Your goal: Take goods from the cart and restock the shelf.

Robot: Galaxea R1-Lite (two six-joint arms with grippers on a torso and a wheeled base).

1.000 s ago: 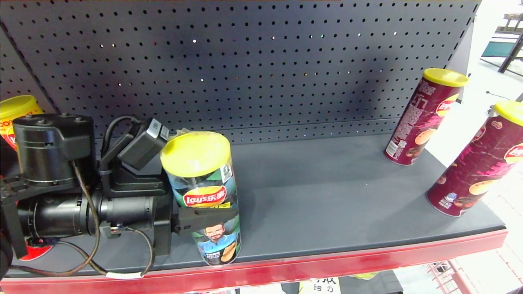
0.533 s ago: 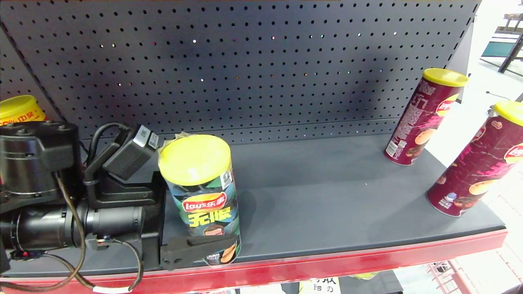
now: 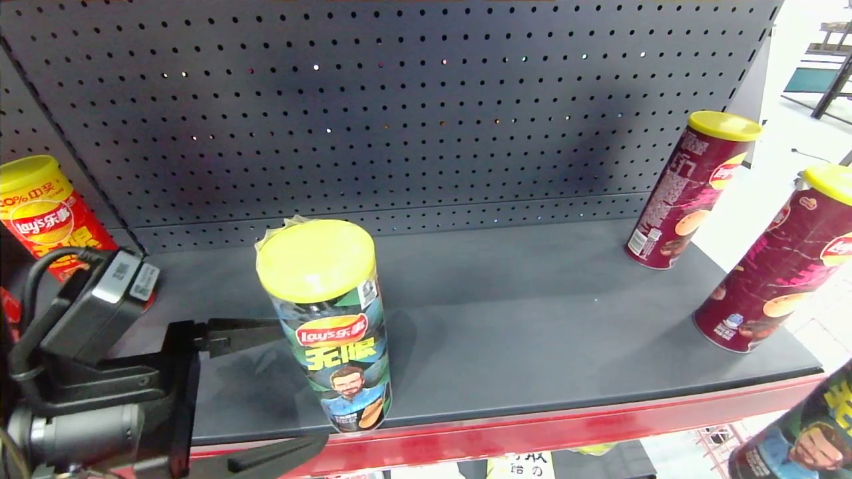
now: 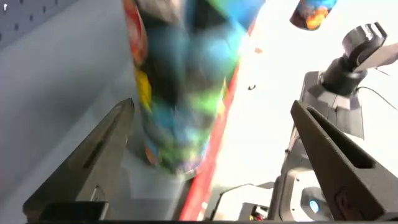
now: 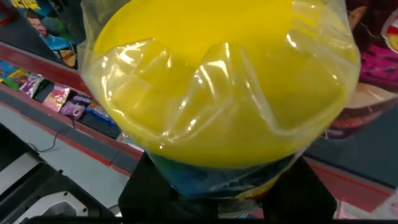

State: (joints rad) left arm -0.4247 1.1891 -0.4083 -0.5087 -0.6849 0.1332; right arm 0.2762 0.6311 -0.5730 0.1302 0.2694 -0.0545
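Note:
A green chips can (image 3: 329, 332) with a yellow lid stands upright near the front edge of the dark shelf (image 3: 532, 319). My left gripper (image 3: 303, 382) is open beside it, one finger behind the can's left side and the other low by the red shelf lip. In the left wrist view the can (image 4: 180, 93) blurs between the spread fingers (image 4: 93, 162) of the left gripper (image 4: 211, 109). My right gripper (image 5: 221, 202) is shut on a second green can, whose plastic-wrapped yellow lid (image 5: 224, 81) faces the camera. That second can (image 3: 799, 439) shows below the shelf at the lower right.
Two maroon cans (image 3: 692, 193) (image 3: 779, 266) stand at the shelf's right end. A red can (image 3: 40, 213) stands at the far left. A perforated panel (image 3: 399, 100) backs the shelf, and a red lip (image 3: 566, 426) runs along its front. Bare shelf lies between the green and maroon cans.
My left gripper opened, let go of the green can and drew back to the left. The can stays upright. A second green can has risen into the lower right corner.

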